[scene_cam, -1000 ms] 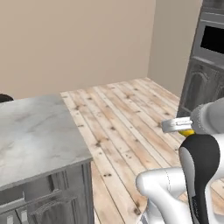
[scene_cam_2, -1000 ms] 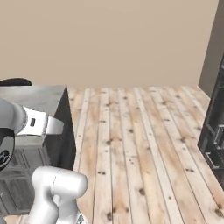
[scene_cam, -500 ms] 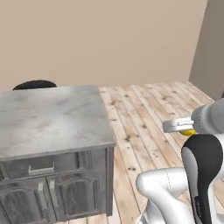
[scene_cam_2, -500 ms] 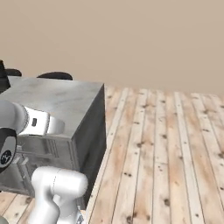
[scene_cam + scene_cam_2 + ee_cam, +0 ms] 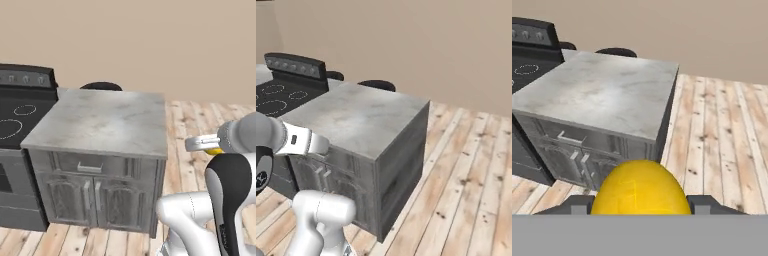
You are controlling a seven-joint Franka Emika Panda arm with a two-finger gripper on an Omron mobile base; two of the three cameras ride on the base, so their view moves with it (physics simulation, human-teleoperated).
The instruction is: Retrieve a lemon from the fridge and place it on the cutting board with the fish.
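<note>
The jaws are clamped on the lemon (image 5: pixel 640 189), a smooth, bright yellow, rounded fruit that sits between the two dark fingertips at the bottom of the hand view; in the left base view a sliver of its yellow shows at the end of the white arm. So the fetching looks done, and the carrying is under way. What is left, by my judgement, is to reach the cutting board with the fish and set the fruit down there.

Ahead stands a bench (image 5: pixel 102 118) with a flat, grey marbled stone top and dark grey panelled doors with a drawer above. Beside it is a black stove (image 5: pixel 282 93) with ring burners. The floor (image 5: pixel 466 185) is pale knotty wooden planking, and the wall is plain tan.
</note>
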